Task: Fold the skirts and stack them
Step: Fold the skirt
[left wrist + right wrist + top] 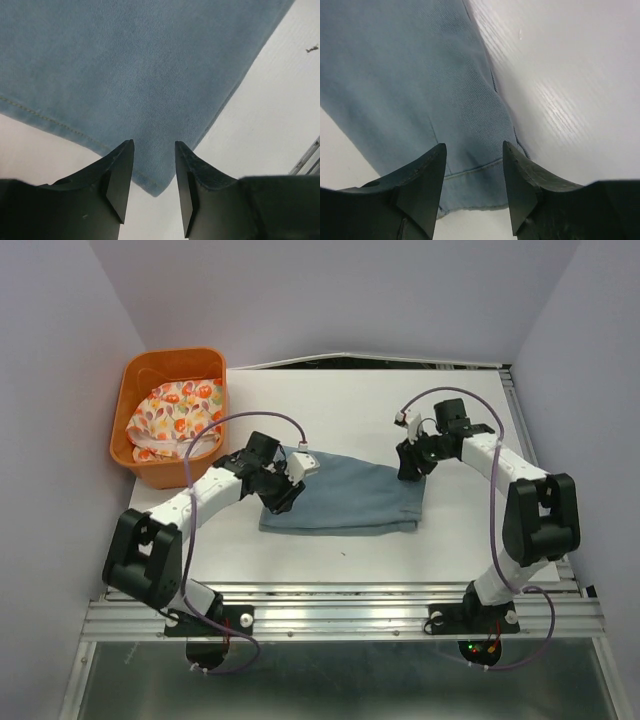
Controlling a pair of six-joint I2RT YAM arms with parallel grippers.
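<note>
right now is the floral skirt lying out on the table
No, the floral skirt sits bunched inside the orange basket, off to the left.

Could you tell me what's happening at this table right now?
The robot is working on a denim skirt that lies on the table. The left claw is open over a corner at its left end, and the right claw is open over a corner at its right end; neither has gripped yet. A floral skirt sits in the orange basket at the back left.
</note>
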